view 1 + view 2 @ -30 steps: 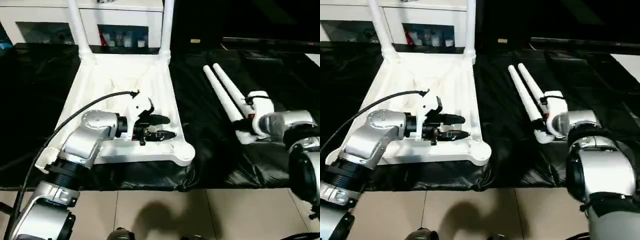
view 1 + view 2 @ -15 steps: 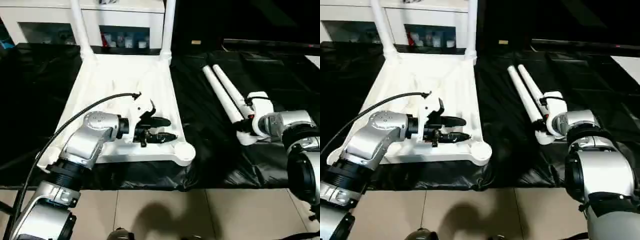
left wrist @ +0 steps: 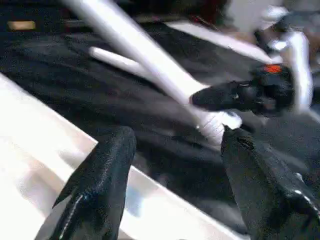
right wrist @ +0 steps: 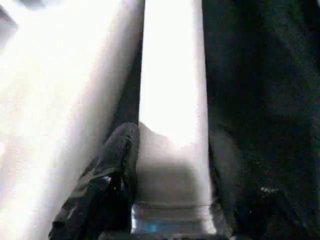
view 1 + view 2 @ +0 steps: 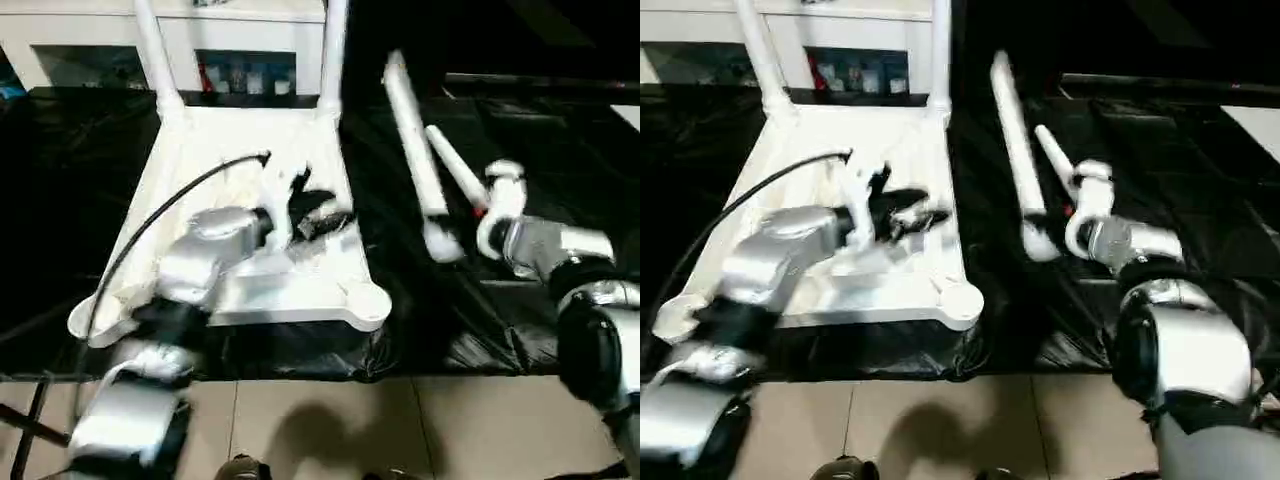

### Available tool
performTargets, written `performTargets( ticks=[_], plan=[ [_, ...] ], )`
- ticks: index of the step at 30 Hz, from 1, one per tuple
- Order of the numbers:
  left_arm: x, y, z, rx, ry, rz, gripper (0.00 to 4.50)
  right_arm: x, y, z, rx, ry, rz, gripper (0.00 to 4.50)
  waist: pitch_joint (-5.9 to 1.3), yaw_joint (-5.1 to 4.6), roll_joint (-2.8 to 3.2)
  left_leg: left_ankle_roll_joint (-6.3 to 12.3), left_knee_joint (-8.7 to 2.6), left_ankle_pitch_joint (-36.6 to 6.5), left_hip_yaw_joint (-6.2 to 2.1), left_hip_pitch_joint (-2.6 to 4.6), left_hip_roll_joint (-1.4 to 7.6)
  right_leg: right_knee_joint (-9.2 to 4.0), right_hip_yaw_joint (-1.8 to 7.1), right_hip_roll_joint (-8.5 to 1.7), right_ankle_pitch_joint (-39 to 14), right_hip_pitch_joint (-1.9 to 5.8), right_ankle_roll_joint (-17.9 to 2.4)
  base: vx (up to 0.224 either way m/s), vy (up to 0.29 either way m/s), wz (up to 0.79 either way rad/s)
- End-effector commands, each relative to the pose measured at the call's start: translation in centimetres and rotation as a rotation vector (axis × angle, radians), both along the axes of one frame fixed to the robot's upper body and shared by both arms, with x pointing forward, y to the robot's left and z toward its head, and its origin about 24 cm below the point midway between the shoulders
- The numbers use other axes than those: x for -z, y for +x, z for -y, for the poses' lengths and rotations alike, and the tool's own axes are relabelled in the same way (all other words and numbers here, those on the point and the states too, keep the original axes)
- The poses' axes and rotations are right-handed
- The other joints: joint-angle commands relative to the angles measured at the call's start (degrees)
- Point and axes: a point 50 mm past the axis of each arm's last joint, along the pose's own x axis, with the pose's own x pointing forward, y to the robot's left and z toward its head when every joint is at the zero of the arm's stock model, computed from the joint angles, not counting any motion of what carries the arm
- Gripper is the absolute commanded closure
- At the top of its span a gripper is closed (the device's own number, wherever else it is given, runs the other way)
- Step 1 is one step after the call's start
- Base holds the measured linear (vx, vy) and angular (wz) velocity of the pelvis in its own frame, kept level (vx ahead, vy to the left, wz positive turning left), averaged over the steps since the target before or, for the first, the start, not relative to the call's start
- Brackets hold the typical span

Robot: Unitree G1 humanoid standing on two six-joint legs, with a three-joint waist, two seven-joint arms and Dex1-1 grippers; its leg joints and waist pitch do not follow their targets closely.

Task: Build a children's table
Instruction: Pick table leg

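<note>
The right gripper (image 4: pixel 165 165) holds a white table leg (image 5: pixel 412 130) between its jaws; the left gripper (image 3: pixel 175 165) jaws stand wide, empty.

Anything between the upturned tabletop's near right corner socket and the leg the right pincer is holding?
Nothing but bare black sheet. In the left eye view it separates the corner socket from the held leg, gripped by the right pincer.
</note>
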Motion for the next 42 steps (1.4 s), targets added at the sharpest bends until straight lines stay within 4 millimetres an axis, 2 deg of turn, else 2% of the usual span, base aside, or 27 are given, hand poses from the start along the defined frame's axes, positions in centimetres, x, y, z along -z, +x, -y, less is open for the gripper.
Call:
performTargets(
  ticks=[1,3,4,6,7,8,9,10,11,14,15,18,19,20,21,24,26,27,29,31,33,34,37,39,40,42],
  plan=[
    [-0.5,0.5,0.3,-0.042,-0.074,-0.034,1.02,-1.3,0.1,0.3,0.014,0.16,0.125,2.61,-5.28,0.54,-0.19,4.06,-2.99,-9.5,-1.01,1.34,2.86,-3.08,2.19,-3.27,-4.0,3.35,-17.3,0.0,0.0,0.0],
    [-0.9,0.8,0.9,-0.047,-0.163,-0.066,0.99,-1.4,-0.4,-0.1,-0.03,0.298,0.189,2.61,-5.34,0.87,0.05,4.5,-2.93,-8.9,-1.2,1.32,3.09,-2.94,2.04,-3.39,-4.0,3.3,-17.9,0.0,0.0,0.0],
    [-1.3,1.0,1.3,-0.044,-0.24,-0.092,0.87,-1.3,-0.9,-0.5,-0.074,0.379,0.23,2.62,-5.26,0.85,0.07,4.95,-2.95,-9.1,-1.0,1.34,2.92,-3.17,2.05,-3.22,-4.0,3.3,-17.9,0.0,0.0,0.0],
    [-1.5,1.1,1.5,-0.041,-0.284,-0.107,0.62,-1.2,-1.2,-0.6,-0.101,0.414,0.251,2.62,-5.45,1.25,-0.08,5.63,-2.89,-8.2,-1.26,1.31,3.15,-2.88,1.92,-3.46,-3.1,3.39,-18.3,0.0,0.0,0.0],
    [-2.2,1.2,1.8,-0.029,-0.385,-0.146,0.59,-0.9,-2.1,-1.1,-0.171,0.474,0.274,2.62,-5.39,1.31,0.31,5.55,-2.9,-8.4,-1.21,1.37,3.08,-3.13,1.87,-3.44,-3.9,3.33,-18.4,0.0,0.0,0.0],
    [-2.2,1.2,1.8,-0.029,-0.385,-0.146,0.54,-0.9,-2.1,-1.1,-0.171,0.474,0.274,2.62,-5.4,1.52,0.28,5.52,-2.84,-8.4,-1.16,1.47,3.07,-3.17,1.92,-3.46,-3.7,3.37,-18.4,0.0,0.0,0.0],
    [-2.6,1.2,2.1,-0.013,-0.443,-0.17,0.54,-0.8,-2.8,-1.3,-0.22,0.507,0.287,2.62,-5.48,1.62,0.28,5.21,-2.95,-8.0,-1.42,1.35,3.27,-2.95,1.86,-3.6,-3.9,3.36,-18.5,0.0,0.0,0.0],
    [-3.1,1.2,2.5,0.013,-0.513,-0.21,0.31,-0.5,-3.9,-1.7,-0.295,0.553,0.304,2.62,-5.37,1.74,0.18,5.24,-2.93,-8.3,-1.21,1.41,3.08,-3.24,1.87,-3.42,-4.3,3.32,-18.2,0.0,0.0,0.0],
    [-3.1,1.2,2.5,0.013,-0.513,-0.21,0.31,-0.5,-3.9,-1.7,-0.295,0.553,0.304,2.62,-5.42,2.26,0.23,5.43,-2.87,-8.6,-1.33,1.59,3.28,-3.15,1.96,-3.71,-4.3,3.39,-18.1,0.0,0.0,0.0],
    [-3.3,1.2,2.9,0.036,-0.54,-0.232,0.16,-0.3,-4.8,-2.1,-0.351,0.572,0.302,2.62,-5.12,2.56,0.24,3.87,-3.18,-10.2,-1.48,1.47,3.27,-3.75,1.92,-3.84,-9.2,3.16,-16.6,0.0,0.0,0.0],
    [-3.6,1.1,3.4,0.08,-0.587,-0.269,0.04,0.0,-5.8,-2.7,-0.415,0.567,0.285,2.63,-5.01,2.54,0.12,2.97,-3.34,-10.9,-1.46,1.41,3.21,-4.07,1.94,-3.87,-11.2,3.23,-15.6,0.0,0.0,0.0],
    [-3.5,0.6,4.2,0.138,-0.587,-0.305,0.01,0.2,-7.0,-3.1,-0.475,0.57,0.261,2.63,-4.95,2.72,0.38,1.77,-3.65,-12.1,-1.68,1.54,3.35,-4.44,2.03,-3.98,-13.9,3.05,-13.8,0.0,0.0,0.0],
    [-3.5,0.6,4.2,0.138,-0.587,-0.305,0.0,0.2,-7.0,-3.1,-0.475,0.57,0.261,2.63,-4.97,2.72,0.27,1.35,-3.71,-12.3,-1.73,1.52,3.3,-4.51,2.01,-3.99,-14.6,3.06,-13.3,0.0,0.0,0.0],
    [-3.7,0.4,4.4,0.171,-0.602,-0.31,0.0,0.3,-7.3,-3.3,-0.49,0.557,0.252,2.63,-4.97,2.73,0.45,1.09,-3.75,-12.2,-1.76,1.5,3.32,-4.52,2.03,-4.06,-14.7,3.02,-13.2,0.0,0.0,0.0],
    [-3.7,0.2,4.7,0.195,-0.601,-0.31,0.0,0.3,-7.5,-3.4,-0.504,0.552,0.246,2.63,-4.95,2.78,0.19,0.82,-3.78,-12.0,-1.72,1.42,3.26,-4.58,2.05,-4.08,-14.5,3.05,-13.0,0.0,0.0,0.0],
    [-3.7,0.0,4.8,0.204,-0.59,-0.307,0.0,0.3,-7.6,-3.5,-0.51,0.552,0.243,2.63,-4.92,2.72,0.21,0.87,-3.83,-11.6,-1.76,1.32,3.28,-4.56,2.07,-4.1,-13.8,3.03,-12.9,0.0,0.0,0.0],
    [-3.7,0.1,4.8,0.194,-0.58,-0.299,0.0,0.3,-7.7,-3.6,-0.513,0.532,0.236,2.63,-4.94,2.7,0.14,1.05,-3.78,-11.2,-1.71,1.32,3.22,-4.62,2.08,-4.14,-13.6,3.06,-12.7,0.0,0.0,0.0],
    [-3.7,0.1,4.8,0.189,-0.584,-0.293,0.18,0.3,-7.7,-3.8,-0.512,0.514,0.232,2.63,-4.92,2.69,-0.08,1.12,-3.78,-10.9,-1.69,1.28,3.21,-4.65,2.08,-4.13,-13.5,3.07,-12.7,0.0,0.0,0.0],
    [-3.9,0.2,4.8,0.165,-0.583,-0.283,0.35,0.3,-7.7,-4.2,-0.514,0.47,0.224,2.63,-4.92,2.68,-0.01,1.06,-3.82,-10.4,-1.77,1.3,3.26,-4.56,2.13,-4.16,-13.0,3.04,-12.5,0.0,0.0,0.0],
    [-3.9,0.4,4.8,0.118,-0.569,-0.283,0.39,0.5,-7.8,-5.0,-0.529,0.37,0.2,2.63,-4.92,2.48,-0.18,0.84,-3.87,-10.6,-1.83,1.3,3.12,-4.64,2.17,-4.17,-13.3,3.08,-11.8,0.0,0.0,0.0],
    [-3.7,0.4,4.9,0.079,-0.547,-0.291,0.65,0.9,-7.2,-5.9,-0.485,0.251,0.185,2.63,-4.85,2.28,-0.08,0.3,-4.01,-10.8,-1.96,1.23,3.24,-4.6,2.22,-4.24,-13.5,2.97,-11.5,0.0,0.0,0.0],
    [-3.7,0.4,5.0,0.057,-0.532,-0.287,0.65,1.0,-6.6,-6.3,-0.433,0.209,0.179,2.63,-4.76,2.0,-0.24,-0.09,-4.09,-11.6,-1.95,1.31,3.13,-4.88,2.24,-4.34,-15.4,2.87,-11.0,0.0,0.0,0.0],
    [-3.5,0.5,5.1,0.009,-0.496,-0.278,0.79,0.9,-5.8,-6.8,-0.366,0.14,0.19,2.63,-4.72,1.85,-0.07,-0.49,-4.19,-12.2,-1.93,1.5,3.18,-5.05,2.33,-4.27,-16.5,2.62,-10.8,0.0,0.0,0.0],
    [-3.3,0.7,5.1,-0.057,-0.476,-0.269,0.84,0.6,-5.5,-7.7,-0.349,0.08,0.213,2.63,-4.7,1.97,0.13,-1.22,-4.27,-12.5,-1.9,1.79,3.31,-5.04,2.4,-4.12,-15.4,2.37,-10.7,0.0,0.0,0.0],
    [-3.3,0.9,5.1,-0.084,-0.468,-0.265,1.02,0.5,-5.5,-8.1,-0.355,0.053,0.228,2.63,-4.72,1.87,-0.01,-1.02,-4.34,-12.6,-1.97,1.54,3.22,-4.87,2.41,-4.12,-14.4,2.72,-10.5,0.0,0.0,0.0],
    [-3.2,1.2,4.9,-0.169,-0.453,-0.251,1.12,-0.1,-5.5,-9.3,-0.351,-0.012,0.259,2.63,-4.82,1.82,0.08,-0.84,-4.39,-11.8,-2.09,1.36,3.22,-4.69,2.4,-4.0,-12.4,2.87,-10.0,0.0,0.0,0.0]
  ],
)
